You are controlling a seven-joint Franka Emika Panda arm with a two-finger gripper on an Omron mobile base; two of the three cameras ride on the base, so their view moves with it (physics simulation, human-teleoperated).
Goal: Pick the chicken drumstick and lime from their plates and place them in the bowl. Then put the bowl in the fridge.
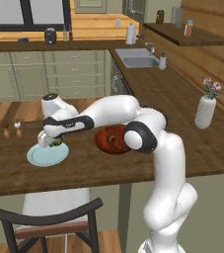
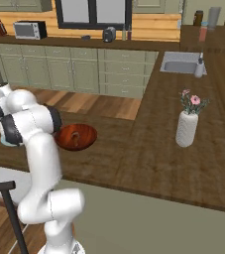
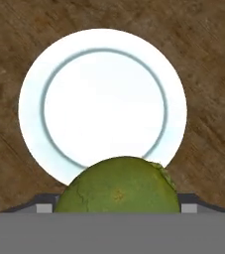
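The gripper (image 1: 53,144) is hanging just above the pale blue plate (image 1: 47,155), its jaws clamped on the lime (image 3: 116,186). In the hand view the lime is sitting between the finger tips with the plate below it, so it is judged lifted clear, though whether it is touching the plate cannot be told.

To do this step well, the arm should be raising the lime straight up before swinging it across the bench (image 1: 182,133) to the bowl (image 1: 112,140), which is lying on the far side of the plate from the bench's left end. It should be releasing low over the bowl's middle, so the round fruit is not bouncing out.

Counting: one lime, one plate visible, one bowl, and one reddish-brown piece inside the bowl, probably the chicken drumstick (image 2: 75,135).
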